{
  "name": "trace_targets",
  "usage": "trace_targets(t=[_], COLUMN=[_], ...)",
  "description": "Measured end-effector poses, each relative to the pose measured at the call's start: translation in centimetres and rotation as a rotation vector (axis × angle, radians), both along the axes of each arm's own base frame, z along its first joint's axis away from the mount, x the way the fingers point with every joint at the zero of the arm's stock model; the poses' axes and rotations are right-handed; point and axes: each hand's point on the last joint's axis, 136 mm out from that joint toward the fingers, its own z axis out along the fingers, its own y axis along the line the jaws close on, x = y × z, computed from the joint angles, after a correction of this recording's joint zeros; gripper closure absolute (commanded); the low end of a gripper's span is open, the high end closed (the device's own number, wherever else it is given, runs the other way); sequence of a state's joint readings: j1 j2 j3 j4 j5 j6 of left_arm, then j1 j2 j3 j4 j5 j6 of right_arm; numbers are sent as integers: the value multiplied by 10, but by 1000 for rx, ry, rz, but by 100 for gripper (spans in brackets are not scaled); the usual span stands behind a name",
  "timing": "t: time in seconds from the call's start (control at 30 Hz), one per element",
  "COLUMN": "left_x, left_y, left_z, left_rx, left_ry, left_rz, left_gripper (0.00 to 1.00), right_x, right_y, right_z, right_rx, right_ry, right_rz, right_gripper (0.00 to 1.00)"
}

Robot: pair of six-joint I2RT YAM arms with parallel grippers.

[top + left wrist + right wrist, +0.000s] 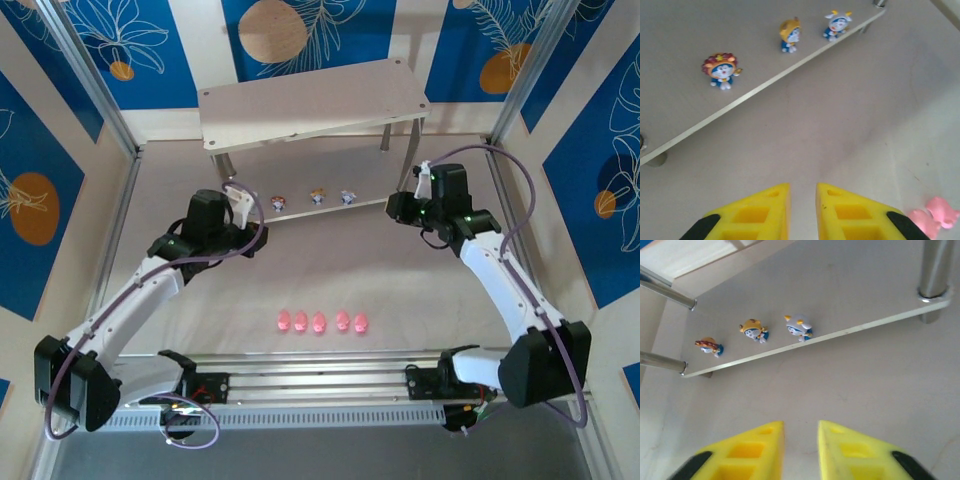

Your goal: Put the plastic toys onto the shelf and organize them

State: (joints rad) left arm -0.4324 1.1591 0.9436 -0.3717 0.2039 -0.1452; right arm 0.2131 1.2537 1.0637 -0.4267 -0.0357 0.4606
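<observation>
The shelf [310,100] stands at the back, its pale top board bare. Three whitish figurines [317,196] stand in a row near the front edge of its lower board [680,40]: a brown-topped one [722,70], an orange-topped one [790,34] and a white-hooded one [836,24]. They also show in the right wrist view, on the lower board [840,290]: brown [710,346], orange [755,330], white [800,326]. Several pink pig toys [320,322] lie in a row on the table near the front. My left gripper [243,205] [802,192] and right gripper [393,206] [801,430] hover in front of the shelf, jaws a narrow gap apart, empty.
Metal shelf legs [935,270] stand at the board's corners. Frame posts and blue patterned walls close in the sides and back. A rail [320,385] with the arm bases runs along the near edge.
</observation>
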Motion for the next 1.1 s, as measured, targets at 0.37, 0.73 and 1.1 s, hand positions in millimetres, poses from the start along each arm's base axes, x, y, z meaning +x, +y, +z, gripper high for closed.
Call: trace_targets(t=[0.37, 0.73, 1.1], left_x=[19, 22, 24], left_y=[24, 58, 76], left_z=[15, 35, 32], left_rx=[-51, -113, -155], left_ry=[-41, -74, -51], left_rz=[116, 184, 196], left_gripper=[77, 76, 76], right_x=[27, 52, 72], right_y=[21, 52, 57], right_z=[-72, -113, -122], right_rx=[53, 67, 67], right_ry=[147, 189, 180], right_rz=[7, 2, -48], right_gripper=[99, 99, 99])
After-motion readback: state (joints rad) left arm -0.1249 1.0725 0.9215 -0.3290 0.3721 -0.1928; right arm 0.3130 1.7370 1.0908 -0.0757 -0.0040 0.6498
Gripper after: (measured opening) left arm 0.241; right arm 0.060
